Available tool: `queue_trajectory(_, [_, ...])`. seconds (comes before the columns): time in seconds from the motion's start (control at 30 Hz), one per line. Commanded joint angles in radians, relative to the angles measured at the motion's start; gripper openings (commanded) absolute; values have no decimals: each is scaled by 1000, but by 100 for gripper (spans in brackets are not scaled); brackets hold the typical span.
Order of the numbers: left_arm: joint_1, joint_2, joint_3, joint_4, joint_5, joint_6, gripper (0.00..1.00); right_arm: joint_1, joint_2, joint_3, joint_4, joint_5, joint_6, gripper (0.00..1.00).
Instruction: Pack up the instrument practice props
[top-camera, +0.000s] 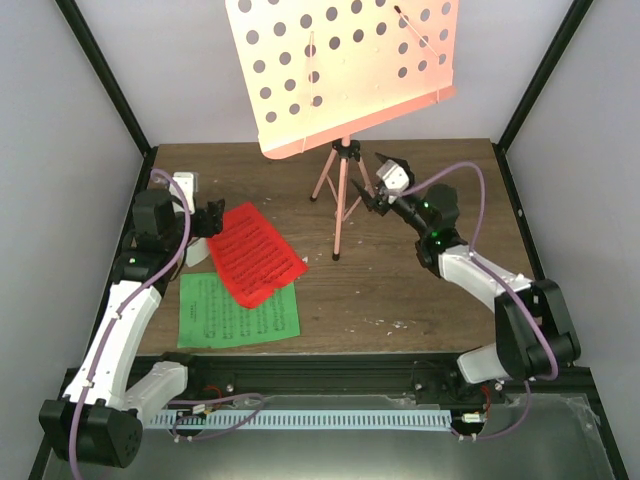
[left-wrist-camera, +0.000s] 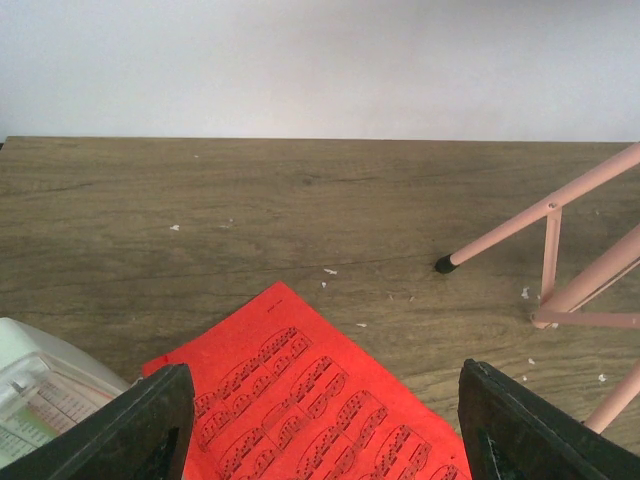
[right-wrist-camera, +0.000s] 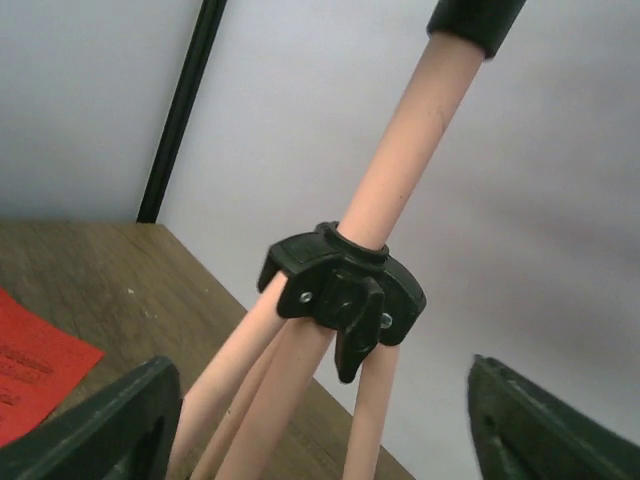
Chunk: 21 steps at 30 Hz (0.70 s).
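Note:
The pink music stand (top-camera: 340, 190) stands upright at the back middle, its hole-dotted desk (top-camera: 345, 70) high above. A red sheet-music page (top-camera: 255, 253) lies partly over a green page (top-camera: 240, 308) at the left. The white metronome (top-camera: 192, 215) sits at the far left, mostly behind my left arm; its clear cover shows in the left wrist view (left-wrist-camera: 45, 395). My left gripper (top-camera: 212, 218) is open over the red page (left-wrist-camera: 320, 400). My right gripper (top-camera: 378, 190) is open beside the stand's black tripod collar (right-wrist-camera: 345, 290), legs between the fingers, not touching.
Black frame posts (top-camera: 530, 90) and white walls enclose the wooden table (top-camera: 420, 290). A tripod leg foot (left-wrist-camera: 445, 264) rests on the wood ahead of the left gripper. A cable track (top-camera: 300, 415) runs along the near edge.

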Motion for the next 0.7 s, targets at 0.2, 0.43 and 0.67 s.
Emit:
queue_trajectory(0.2, [-3,14,-8,14,13,-10,73,-25,-62,-7,7,-40,906,91])
queue_trajectory(0.43, [-3,15,-8,13,7,-9,73,-30,-14,4,15,-76,1512,86])
queue_trajectory(0.67, [-2,15,-8,14,15,-11,73,-30,21,57,-2,-74,1762,85])
